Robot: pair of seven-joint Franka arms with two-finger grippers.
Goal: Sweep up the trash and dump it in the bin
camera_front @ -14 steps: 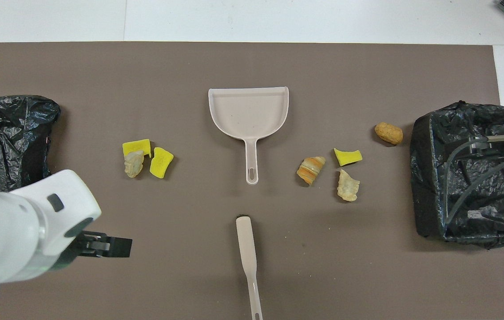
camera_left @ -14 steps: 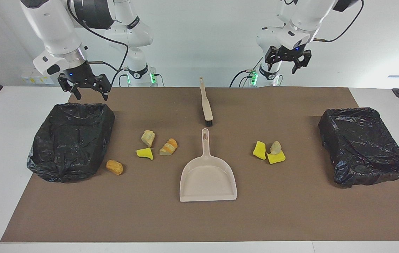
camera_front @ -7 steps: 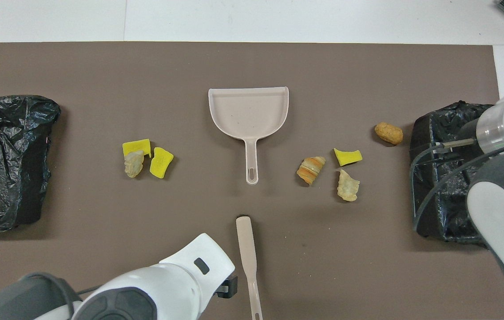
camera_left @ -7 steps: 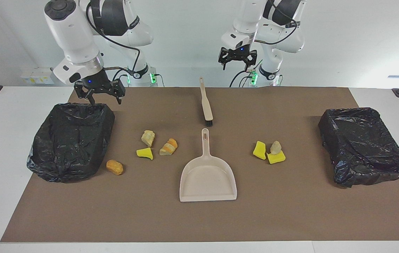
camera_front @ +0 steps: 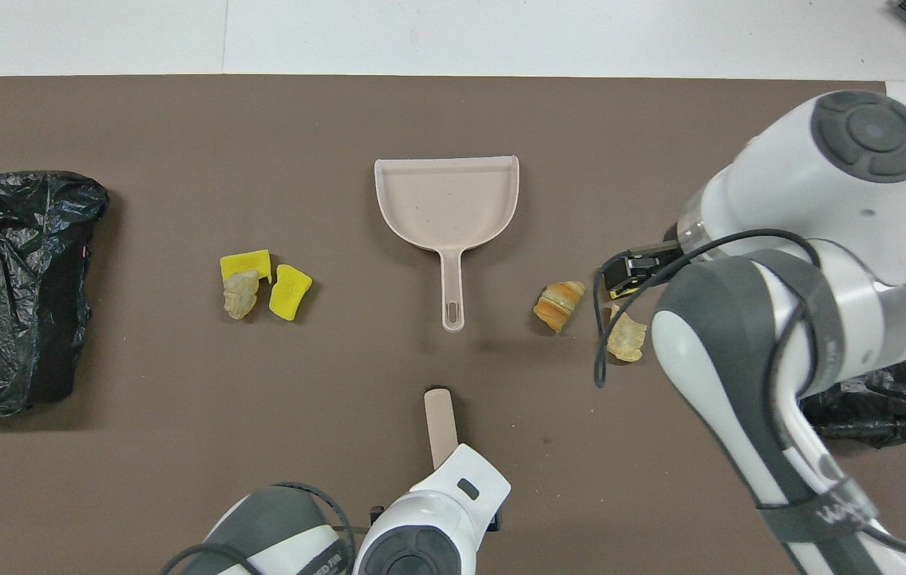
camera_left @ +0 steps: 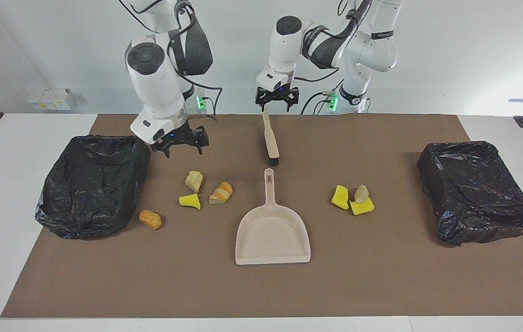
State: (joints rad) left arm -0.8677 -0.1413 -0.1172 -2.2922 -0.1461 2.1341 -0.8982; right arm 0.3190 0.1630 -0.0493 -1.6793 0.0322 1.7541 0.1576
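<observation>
The trash lies on the brown mat in two clusters. A tan lump (camera_left: 194, 180), a striped orange lump (camera_left: 221, 192), a yellow wedge (camera_left: 190, 201) and an orange lump (camera_left: 150, 219) lie toward the right arm's end. Two yellow wedges (camera_left: 340, 197) and a tan lump (camera_left: 361, 193) lie toward the left arm's end. The beige dustpan (camera_left: 273, 235) lies in the middle, with the brush (camera_left: 270, 138) nearer the robots. My left gripper (camera_left: 276, 99) is open high above the brush handle's end. My right gripper (camera_left: 180, 143) is open and empty, raised over the mat beside the tan lump.
A bin lined with a black bag (camera_left: 91, 184) stands at the right arm's end of the mat, and a second one (camera_left: 478, 189) at the left arm's end. In the overhead view the right arm covers most of its bin (camera_front: 868, 399) and the orange lump.
My left gripper swung in from its end of the table and came lower, still well above the brush handle's end. My right gripper moved off the bin's edge toward the middle and lowered near the trash.
</observation>
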